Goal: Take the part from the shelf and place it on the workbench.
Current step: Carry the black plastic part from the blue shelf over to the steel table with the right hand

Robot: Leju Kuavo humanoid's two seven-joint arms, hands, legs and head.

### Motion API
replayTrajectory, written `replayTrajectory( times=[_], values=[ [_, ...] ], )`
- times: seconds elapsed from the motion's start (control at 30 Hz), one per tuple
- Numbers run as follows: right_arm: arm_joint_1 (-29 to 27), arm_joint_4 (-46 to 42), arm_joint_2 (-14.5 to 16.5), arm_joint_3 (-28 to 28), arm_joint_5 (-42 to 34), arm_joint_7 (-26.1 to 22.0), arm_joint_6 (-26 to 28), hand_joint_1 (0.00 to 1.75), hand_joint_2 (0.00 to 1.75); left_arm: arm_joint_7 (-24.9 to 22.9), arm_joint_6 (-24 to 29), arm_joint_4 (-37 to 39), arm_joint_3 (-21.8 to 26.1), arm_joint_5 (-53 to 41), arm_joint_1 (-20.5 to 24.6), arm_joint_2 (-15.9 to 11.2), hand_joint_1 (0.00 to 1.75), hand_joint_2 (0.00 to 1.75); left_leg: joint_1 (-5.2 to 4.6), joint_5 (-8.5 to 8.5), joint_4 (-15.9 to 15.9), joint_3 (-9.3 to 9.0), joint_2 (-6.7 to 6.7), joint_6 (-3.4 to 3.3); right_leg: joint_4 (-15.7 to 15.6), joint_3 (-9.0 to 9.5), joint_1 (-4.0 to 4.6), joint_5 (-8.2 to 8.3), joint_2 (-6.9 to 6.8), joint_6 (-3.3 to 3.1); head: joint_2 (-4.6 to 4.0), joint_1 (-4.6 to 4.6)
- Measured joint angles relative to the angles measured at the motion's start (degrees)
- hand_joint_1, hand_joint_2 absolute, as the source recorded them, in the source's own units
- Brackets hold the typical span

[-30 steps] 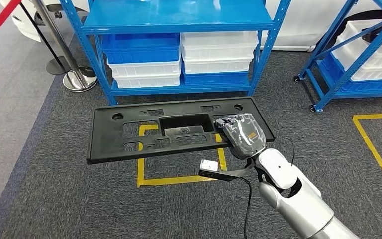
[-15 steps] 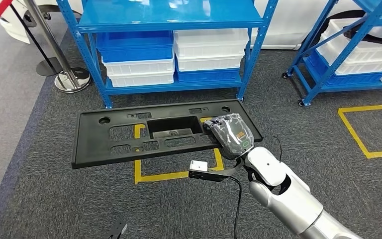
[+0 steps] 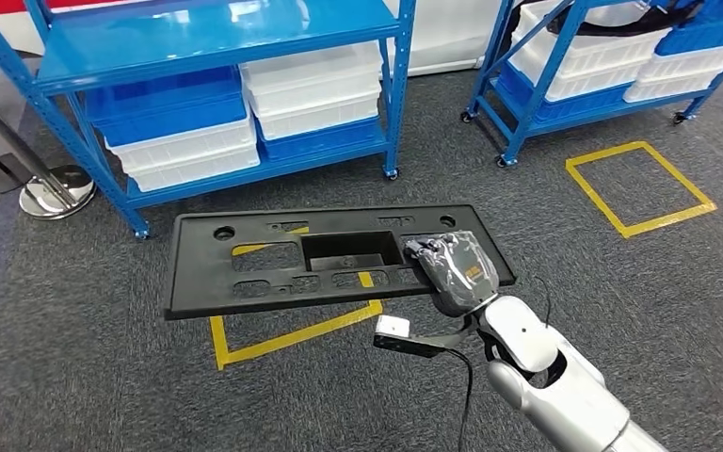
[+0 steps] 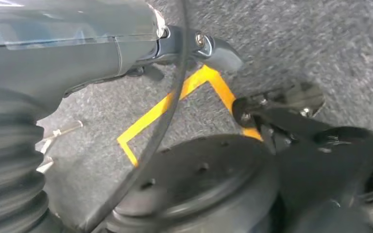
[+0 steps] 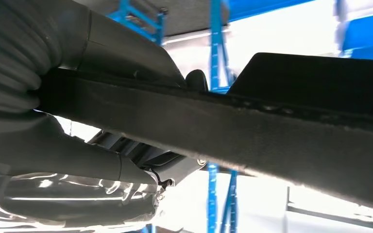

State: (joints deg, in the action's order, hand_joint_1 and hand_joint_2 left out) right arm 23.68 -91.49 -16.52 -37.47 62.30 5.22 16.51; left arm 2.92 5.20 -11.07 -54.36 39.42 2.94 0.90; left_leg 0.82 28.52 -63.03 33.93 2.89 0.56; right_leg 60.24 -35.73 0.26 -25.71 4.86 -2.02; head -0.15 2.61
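The part (image 3: 198, 273) is a long flat black plastic panel with a rectangular recess and several cutouts. It is held level in the air over the carpet, in front of the blue shelf. My right hand (image 3: 452, 266) grips its right end, fingers over the top face. In the right wrist view the part's dark edge (image 5: 272, 131) runs across the picture, clamped between the thumb and fingers of my right hand (image 5: 53, 53). In the left wrist view my left hand (image 4: 77, 43) hangs over the floor with nothing in it.
A blue shelf (image 3: 198, 38) with white and blue bins (image 3: 311, 89) stands behind the part. A second wheeled blue shelf (image 3: 527, 104) is at the back right. Yellow tape squares (image 3: 640, 188) mark the dark carpet. A stanchion base (image 3: 52, 188) is at the left.
The whole picture has shifted: the camera has turned, so the shelves sit further left. The part stays in my right hand, held the same way.
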Motion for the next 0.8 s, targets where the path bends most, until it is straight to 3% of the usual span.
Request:
replayTrajectory(
  times=[0.07,0.13,0.2,0.27,0.33,0.37,0.4,0.47,0.53,0.57,0.63,0.7,0.8],
  values=[
    [-0.7,-0.8,-0.7,0.8,0.3,-0.3,-0.1,1.75,1.75,-0.2,-0.5,1.0,0.0,-0.1,0.0,0.0,0.0,1.75,-0.05,-0.09,2.1,-0.78,1.65,-0.41,0.5,-0.9,-0.27,0.16,0.88,0.69,0.0,-0.01],
    [-1.4,-1.3,-0.8,1.3,0.5,-0.4,-0.2,1.75,1.75,-0.8,-0.8,1.4,0.0,-0.3,0.0,0.1,0.0,1.75,-0.07,-0.51,2.8,-1.06,0.59,-1.0,0.5,-1.25,-0.5,0.52,1.74,1.42,0.0,0.0],
    [-2.0,-1.9,-0.6,1.9,0.7,-0.4,-0.4,1.75,1.75,-1.2,-0.8,1.7,-0.1,-0.5,0.2,0.1,0.0,1.75,0.18,-1.05,3.6,-1.55,-0.87,-1.7,2.1,-1.97,-0.41,-0.66,-0.19,2.12,0.0,-0.01],
    [-2.4,-2.3,-0.1,2.4,0.9,-0.6,-0.6,1.75,1.75,-1.5,-0.9,2.2,-0.1,-0.8,0.2,0.1,0.0,1.75,0.27,-1.29,4.1,-1.83,-2.43,-2.04,7.7,-4.36,-0.67,-3.95,-3.37,2.88,0.0,-0.02],
    [-2.9,-2.5,0.2,2.7,1.1,-0.6,-0.9,1.75,1.75,-1.7,-1.0,2.4,-0.2,-1.0,0.2,0.1,0.0,1.75,0.29,-1.27,4.1,-1.85,-3.93,-2.03,13.6,-6.87,-1.42,-6.33,-4.55,3.53,0.0,-0.01],
    [-3.2,-2.5,0.3,2.8,1.2,-0.6,-1.0,1.75,1.75,-1.8,-1.0,2.5,-0.2,-1.1,0.2,0.1,0.0,1.75,0.32,-1.22,4.1,-1.9,-4.66,-1.95,14.2,-6.96,-1.79,-6.12,-4.82,3.8,0.0,-0.02],
    [-3.6,-2.5,0.3,2.9,1.3,-0.6,-1.1,1.75,1.75,-1.8,-1.0,2.5,-0.2,-1.2,0.2,0.1,0.0,1.75,0.36,-1.14,4.1,-1.98,-5.34,-1.83,12.8,-6.02,-2.11,-5.0,-5.16,4.01,0.0,-0.02],
    [-4.0,-2.8,0.4,3.0,1.5,-0.8,-1.1,1.75,1.75,-2.0,-1.0,2.6,-0.3,-1.5,0.3,0.0,0.0,1.75,0.37,-0.9,4.2,-2.31,-6.59,-1.34,5.6,-1.74,-2.29,-1.98,-7.05,4.28,0.0,-0.02],
    [-4.1,-3.2,0.4,3.3,1.5,-0.8,-1.1,1.75,1.75,-2.1,-1.0,2.7,-0.5,-1.8,0.3,-0.2,0.0,1.75,0.1,-0.63,4.3,-2.7,-7.64,-0.53,0.3,1.11,-1.89,-0.81,-8.57,3.87,0.0,-0.01],
    [-4.2,-3.4,0.5,3.4,1.5,-0.8,-1.1,1.75,1.75,-2.2,-1.0,2.8,-0.6,-1.8,0.3,-0.3,0.0,1.75,-0.09,-0.55,4.5,-2.94,-8.12,-0.1,-0.4,1.34,-1.63,-1.08,-8.64,3.52,0.0,-0.01],
    [-4.4,-3.6,0.5,3.6,1.5,-0.8,-1.1,1.75,1.75,-2.3,-1.0,2.8,-1.0,-1.9,0.3,-0.3,0.0,1.75,-0.16,-0.35,4.8,-3.5,-8.97,0.64,-0.6,1.34,-1.6,-0.93,-7.36,2.65,0.0,0.0],
    [-4.8,-3.9,0.3,3.7,1.5,-0.8,-1.1,1.75,1.75,-2.4,-1.0,2.8,-1.3,-2.1,0.5,-0.4,0.0,1.75,-0.01,1.27,3.3,-3.3,-7.66,1.08,-1.0,1.48,-1.7,-0.69,-6.31,1.68,0.0,0.01],
    [-5.2,-4.4,-0.1,3.8,1.6,-0.8,-1.1,1.75,1.75,-2.4,-1.2,2.8,-1.5,-2.2,0.9,-0.3,0.0,1.75,-0.25,7.01,-6.7,0.28,-4.31,0.88,-1.2,1.46,-1.25,-0.52,-4.8,0.53,0.0,0.01]
  ],
)
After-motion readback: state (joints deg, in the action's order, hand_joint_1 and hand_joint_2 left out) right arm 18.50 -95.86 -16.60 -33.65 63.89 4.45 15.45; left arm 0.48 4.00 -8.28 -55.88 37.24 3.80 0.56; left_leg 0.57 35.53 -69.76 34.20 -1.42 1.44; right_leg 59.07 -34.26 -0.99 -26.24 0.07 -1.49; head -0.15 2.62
